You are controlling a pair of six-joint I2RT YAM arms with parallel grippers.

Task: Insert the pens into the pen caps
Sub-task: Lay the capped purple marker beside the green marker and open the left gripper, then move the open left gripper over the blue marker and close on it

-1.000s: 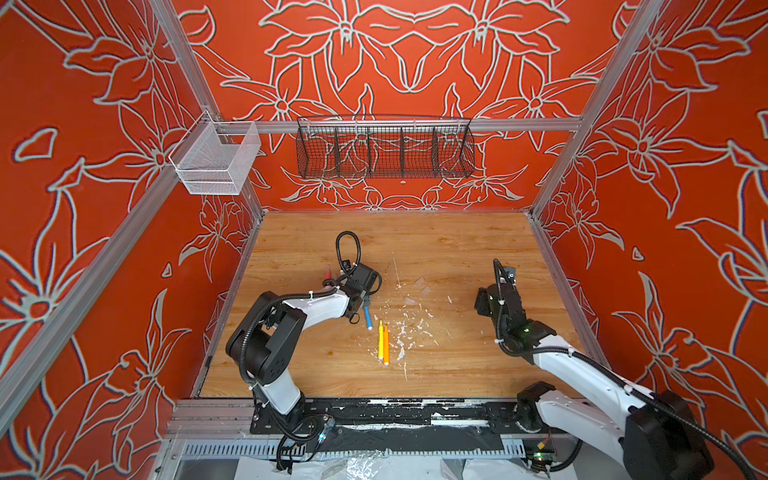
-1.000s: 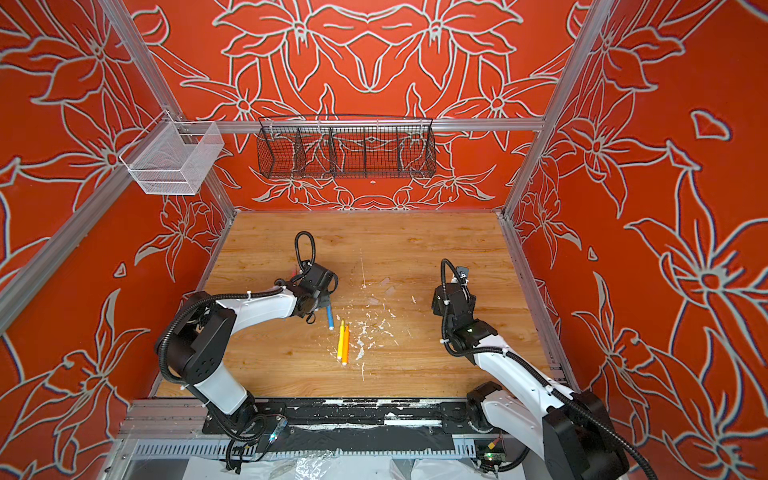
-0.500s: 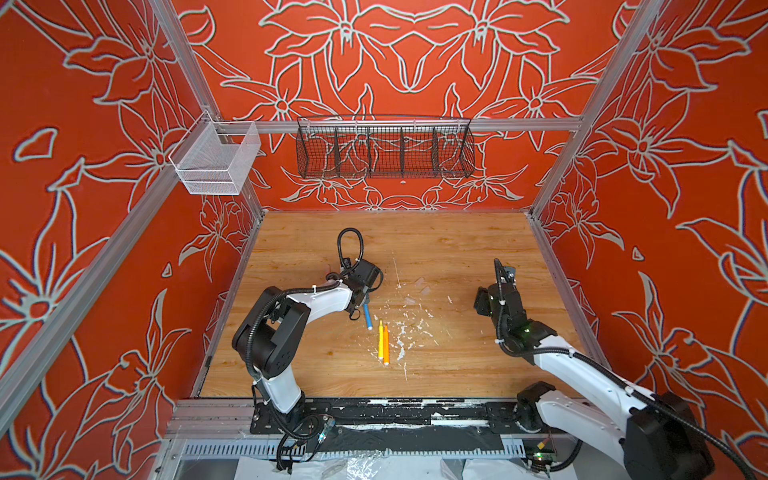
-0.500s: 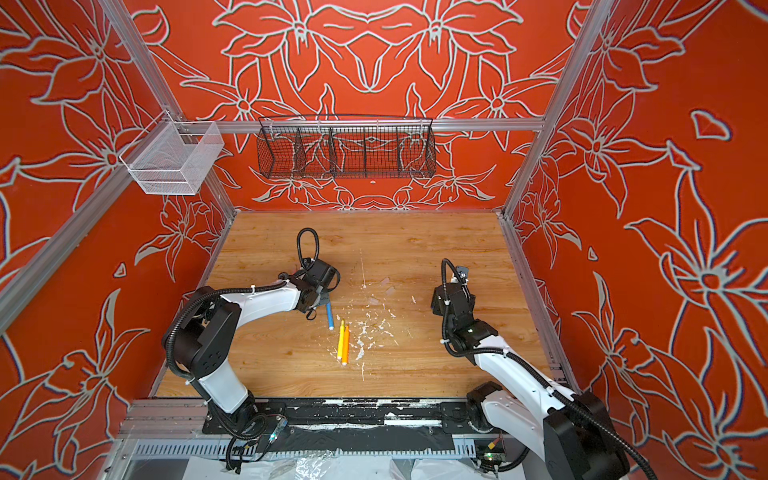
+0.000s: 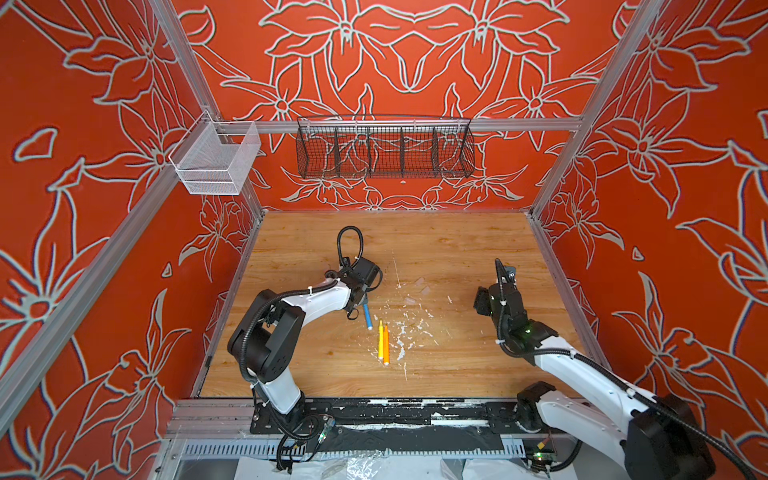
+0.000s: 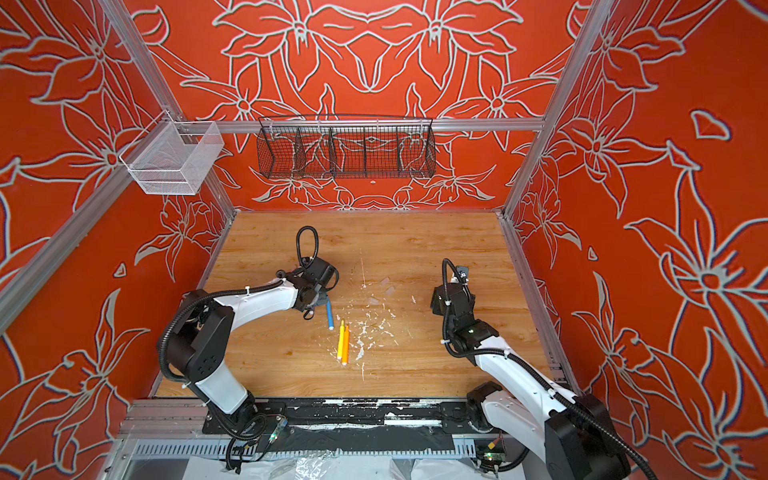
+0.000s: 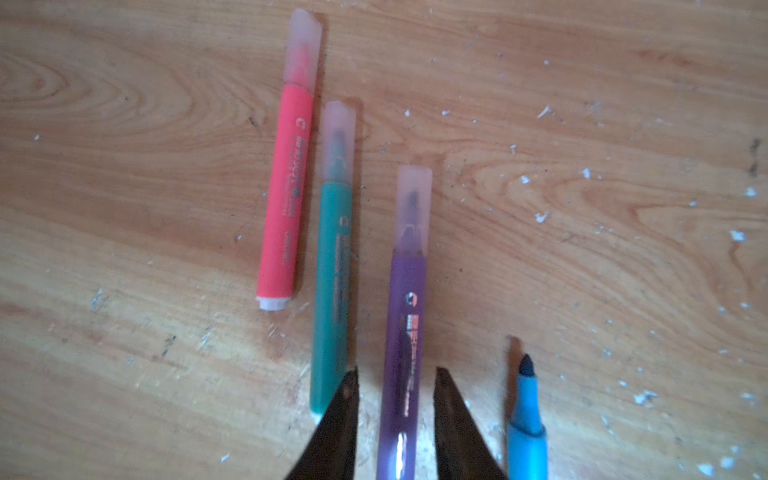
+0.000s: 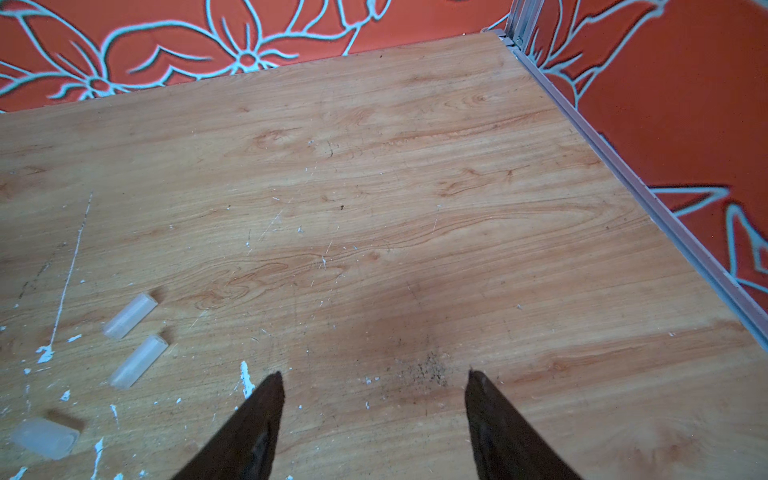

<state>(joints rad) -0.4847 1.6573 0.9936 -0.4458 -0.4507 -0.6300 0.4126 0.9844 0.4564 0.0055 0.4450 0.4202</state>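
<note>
Three pens [image 7: 332,270] lie capped now that my left gripper [image 7: 397,372] has just loosened off the purple pen [image 7: 405,291], hidden under it left of centre in both top views; my right gripper [image 8: 375,373] gapes empty near three loose pen caps [image 8: 139,360], so I reckon the blue pen [image 5: 368,316] goes next.

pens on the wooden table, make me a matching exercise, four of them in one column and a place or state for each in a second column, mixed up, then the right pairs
Things
1. pink-red marker pen
2. purple marker pen
3. blue marker pen
4. yellow marker pen

Places and states
A. uncapped, just outside the jaws of the left gripper
B. side by side with the orange marker pen
C. capped, between the open jaws
D. capped, beside the green marker pen, clear of the jaws

Pairs: 1-D, 2-C, 3-A, 4-B
</note>
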